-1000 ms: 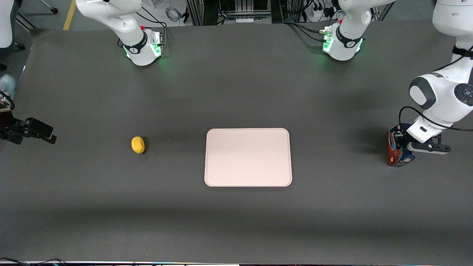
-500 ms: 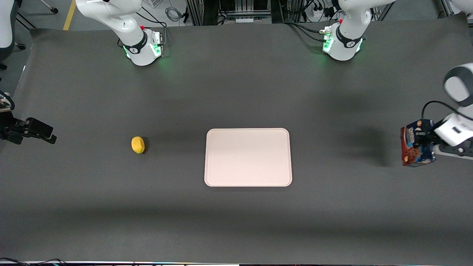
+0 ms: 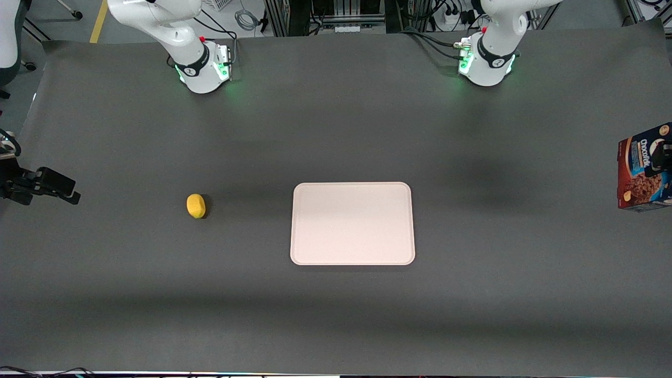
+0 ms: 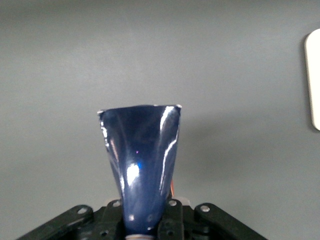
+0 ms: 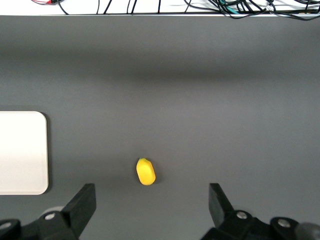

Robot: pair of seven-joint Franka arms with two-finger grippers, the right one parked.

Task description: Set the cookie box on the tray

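The cookie box (image 3: 643, 168), dark blue with a brown cookie face, hangs above the table at the working arm's end. It is well clear of the tray (image 3: 352, 223), which lies flat at mid-table. My left gripper (image 4: 145, 220) is shut on the box's narrow blue side (image 4: 142, 155). In the front view only a dark bit of the gripper (image 3: 662, 156) shows against the box, and the arm is out of view. A rounded edge of the tray (image 4: 314, 75) shows in the left wrist view. The tray (image 5: 22, 152) also appears in the right wrist view.
A small yellow lemon-like lump (image 3: 196, 206) lies on the dark mat toward the parked arm's end, beside the tray; the same lump (image 5: 145, 171) shows in the right wrist view. Both arm bases (image 3: 485, 60) stand at the table's edge farthest from the front camera.
The gripper has lifted the cookie box off the table and carried it up and outward toward the working arm's end. The arm has left the front view almost entirely.
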